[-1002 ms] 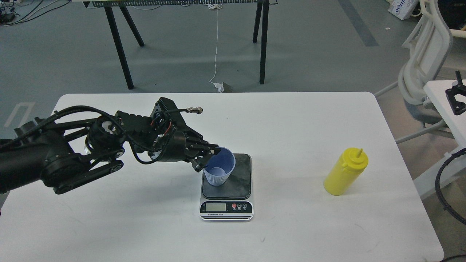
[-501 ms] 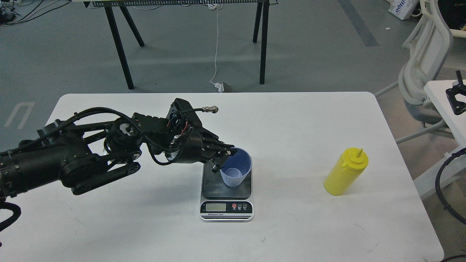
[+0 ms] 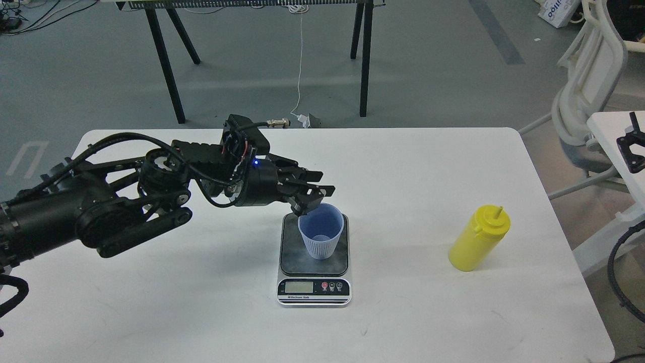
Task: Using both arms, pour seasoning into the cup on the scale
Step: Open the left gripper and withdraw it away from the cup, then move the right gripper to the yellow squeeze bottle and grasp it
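The light-blue cup point(image 3: 321, 233) stands upright on the dark platform of the scale point(image 3: 313, 292) in the middle of the white table. My left gripper point(image 3: 313, 190) is open just above and behind the cup's rim, no longer holding it. The yellow seasoning bottle point(image 3: 479, 237) stands upright on the table to the right, apart from the scale. My right gripper is mostly out of view; only a black part of it and a black cable loop point(image 3: 617, 272) show at the right edge.
The white table point(image 3: 201, 312) ends at the right near a white chair point(image 3: 589, 96) and a second white table point(image 3: 615, 131). Black trestle legs point(image 3: 166, 65) stand on the floor behind.
My left gripper carried the cup to the right onto the scale's platform, let go of it and rose up and back. The bottle has not moved.
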### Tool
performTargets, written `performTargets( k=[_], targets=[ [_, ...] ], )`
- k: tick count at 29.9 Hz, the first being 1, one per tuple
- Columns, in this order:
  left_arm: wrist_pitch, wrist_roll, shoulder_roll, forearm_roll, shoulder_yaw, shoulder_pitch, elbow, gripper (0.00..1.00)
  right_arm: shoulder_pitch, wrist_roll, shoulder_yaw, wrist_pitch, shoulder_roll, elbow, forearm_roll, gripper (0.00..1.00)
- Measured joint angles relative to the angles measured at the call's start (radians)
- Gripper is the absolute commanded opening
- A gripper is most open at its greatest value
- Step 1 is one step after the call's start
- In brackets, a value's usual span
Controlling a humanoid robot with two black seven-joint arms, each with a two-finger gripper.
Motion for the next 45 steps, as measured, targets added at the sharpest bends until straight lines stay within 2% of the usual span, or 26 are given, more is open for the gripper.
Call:
performTargets(
  k=[7,14,18,21,23,25,28,30,45],
  targets=[
    [0.005,-0.003,0.005,-0.652,-0.125,-0.003,0.069,1.00,-0.289,-0.003,0.004,0.000,-0.057,0.246,0.215,1.00],
    [-0.005,-0.002,0.000,-1.159,-0.239,0.012,0.126,1.00,-0.572,0.001,-0.029,0.000,-0.020,0.538,0.190,1.00],
    [-0.007,0.000,-0.004,-1.394,-0.299,0.024,0.178,1.00,-0.667,0.004,-0.042,0.000,0.030,0.633,0.149,1.00],
    [-0.009,0.000,-0.001,-1.520,-0.343,0.026,0.224,1.00,-0.703,0.004,-0.051,0.000,0.075,0.647,0.132,1.00],
    [-0.009,0.007,0.004,-1.587,-0.369,0.024,0.261,1.00,-0.714,0.003,-0.062,0.000,0.101,0.644,0.116,0.96],
    [-0.009,0.037,0.005,-1.648,-0.402,0.018,0.313,1.00,-0.719,-0.004,-0.083,0.000,0.111,0.639,0.099,0.96],
    [-0.010,0.119,0.003,-1.751,-0.466,0.021,0.380,1.00,-0.707,-0.011,-0.152,0.000,0.119,0.638,0.086,0.96],
    [-0.010,0.149,0.000,-1.811,-0.497,0.028,0.403,1.00,-0.681,-0.011,-0.189,0.000,0.126,0.637,0.083,0.96],
    [-0.009,0.159,0.023,-1.860,-0.549,0.063,0.415,1.00,-0.520,-0.007,-0.211,0.000,0.265,0.576,0.103,0.95]
  ],
)
